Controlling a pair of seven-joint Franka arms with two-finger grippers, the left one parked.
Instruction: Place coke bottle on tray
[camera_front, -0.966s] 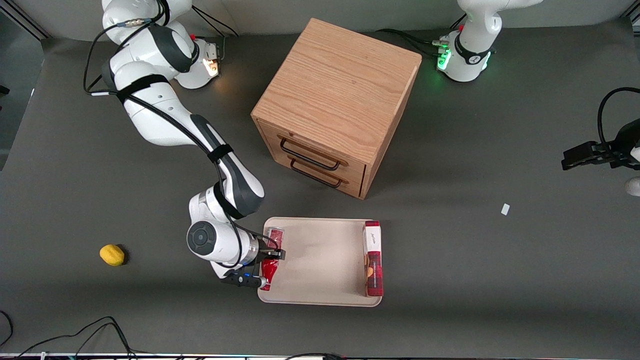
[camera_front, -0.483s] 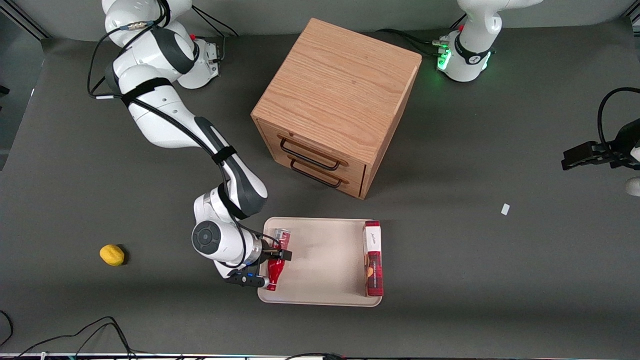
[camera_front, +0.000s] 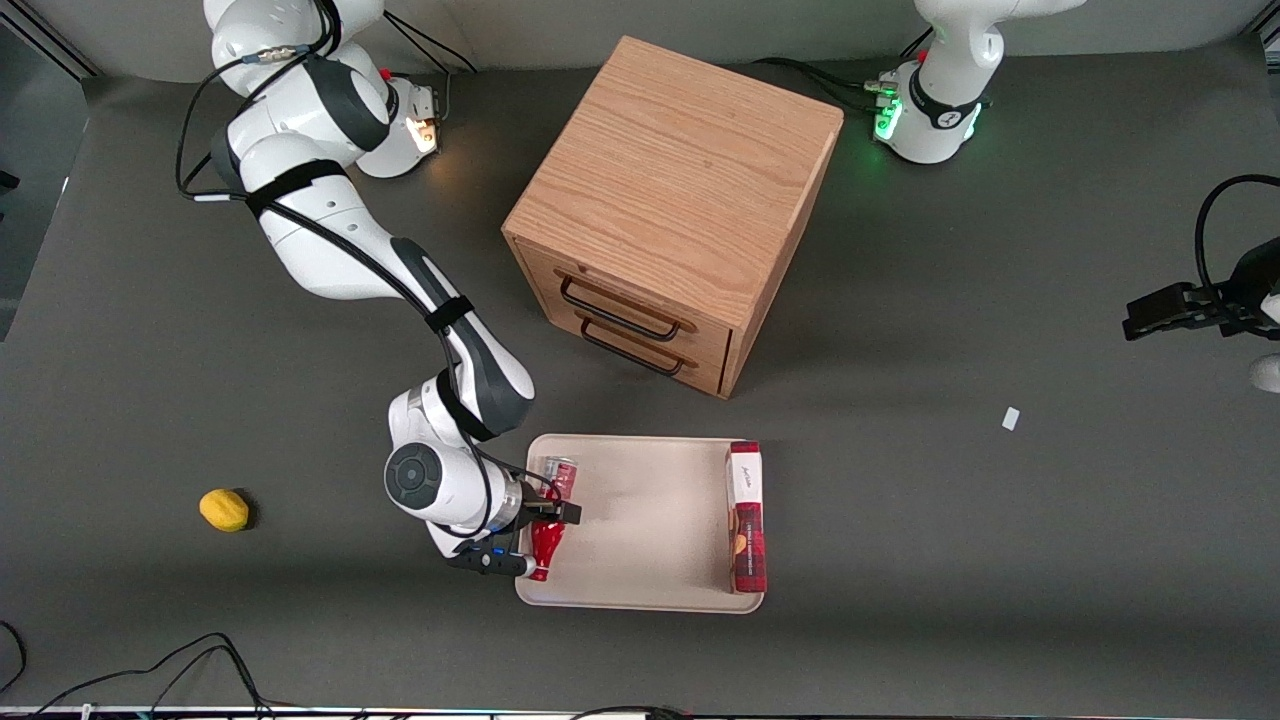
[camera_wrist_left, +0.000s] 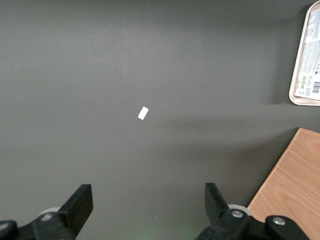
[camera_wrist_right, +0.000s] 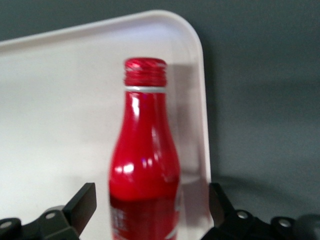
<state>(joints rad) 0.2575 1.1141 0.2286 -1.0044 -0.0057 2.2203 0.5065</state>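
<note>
1. In the front view the gripper (camera_front: 538, 537) is at the tray (camera_front: 650, 520) end toward the working arm, low over its surface, with the bottle (camera_front: 545, 543) between the fingers.
2. The wrist view shows what the front view hides: the fingers (camera_wrist_right: 82, 202) stand apart from the bottle's (camera_wrist_right: 145, 170) sides with gaps on both, so the jaws are released.
3. The bottle lies on the tray (camera_wrist_right: 60, 115), close to its rounded corner and rim, cap toward the front camera.
4. Only the front view shows the bottle's base end on the tray just beside the gripper, farther from the camera than the cap.
5. It also shows a plaid box (camera_front: 747, 517) along the tray's end toward the parked arm, a wooden cabinet (camera_front: 672, 205) farther from the camera, and a lemon (camera_front: 224, 510) toward the working arm's end of the table.
6. The left wrist view adds the box's (camera_wrist_left: 310, 55) label side, and a white scrap (camera_wrist_left: 143, 113) on the table.
</note>
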